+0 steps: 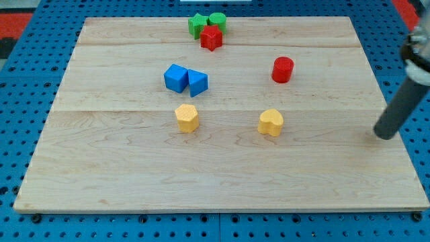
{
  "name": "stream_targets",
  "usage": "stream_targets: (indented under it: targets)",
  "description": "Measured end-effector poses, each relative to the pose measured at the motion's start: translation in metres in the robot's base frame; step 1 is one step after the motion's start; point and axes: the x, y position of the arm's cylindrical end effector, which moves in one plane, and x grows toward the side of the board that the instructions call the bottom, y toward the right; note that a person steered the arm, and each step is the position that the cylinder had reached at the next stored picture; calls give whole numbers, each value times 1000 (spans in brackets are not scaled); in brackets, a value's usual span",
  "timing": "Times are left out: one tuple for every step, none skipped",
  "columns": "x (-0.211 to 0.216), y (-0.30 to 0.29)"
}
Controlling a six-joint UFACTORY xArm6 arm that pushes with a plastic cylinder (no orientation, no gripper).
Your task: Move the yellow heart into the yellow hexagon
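Yellow heart (271, 122): right of board centre, resting flat, touching nothing.
Yellow hexagon (187, 117): left of the heart, on nearly the same line, well apart from it; bare wood between the two.
Tip (384, 134): near the board's right edge, well right of the heart and slightly lower in the view; no contact with any block.
Gripper state: none fitted; plain rod, nothing grasped, nothing to open or close.
Blue blocks (185, 79): two, touching each other, just above the hexagon; shapes hard to settle.
Red cylinder (283, 69): above the heart, apart from it.
Green blocks (207, 23) and red star (211, 37): clustered at the board's top edge.
Risk, off-centre push: likely to spin the heart or slide it off line, past the hexagon.
Risk, high drift: likely to strike the blue pair.
Risk, excess travel: likely to shove the hexagon onward.
Hidden: rod's upper part cut off at the view's right edge; green shapes unclear.
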Motion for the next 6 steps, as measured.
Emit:
stream_targets:
  targets:
    - [-5,-50]
    - [-8,-152]
    - [-17,-222]
    - [-19,-204]
    - [-20,-235]
    - [-20,-289]
